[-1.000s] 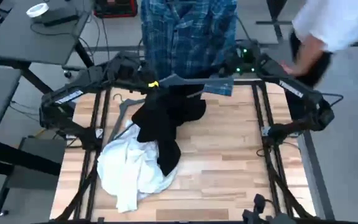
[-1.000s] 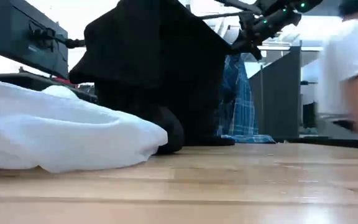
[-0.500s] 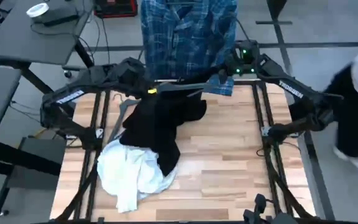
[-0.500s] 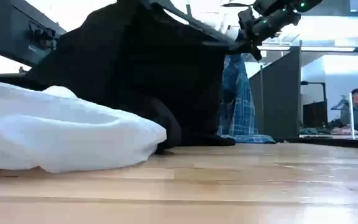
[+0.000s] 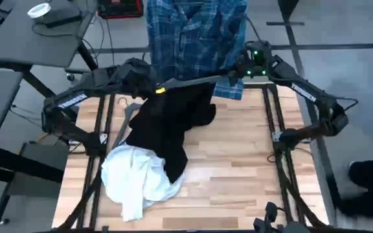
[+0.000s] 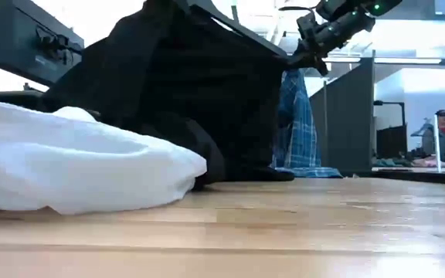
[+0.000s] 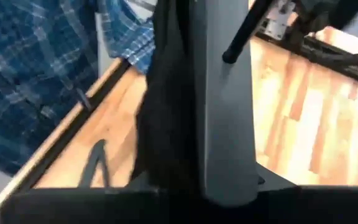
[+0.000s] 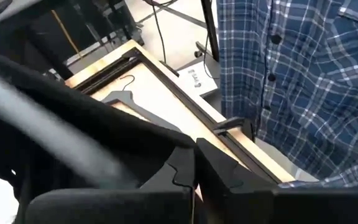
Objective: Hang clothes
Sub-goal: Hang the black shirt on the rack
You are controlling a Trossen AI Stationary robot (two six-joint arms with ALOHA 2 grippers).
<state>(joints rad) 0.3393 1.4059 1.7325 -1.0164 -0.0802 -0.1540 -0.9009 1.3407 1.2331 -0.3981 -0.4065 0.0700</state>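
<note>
Wooden table (image 5: pixel 238 162): bare boards | spare hanger (image 5: pixel 127 107): flat on table, far left part | grey desk (image 5: pixel 37 32): beside table | seated person (image 6: pixel 439 139): background

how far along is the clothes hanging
Done: the plaid shirt hangs beyond the table's far edge. In hand: the black top on a grey hanger, left gripper and right gripper at its ends. Left: the white top, on the table.

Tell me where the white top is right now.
In the high view, the crumpled plain white top lies on the wooden table toward its near-left part, on the left arm's side, with the hanging black top's lower end draped against it.
</note>
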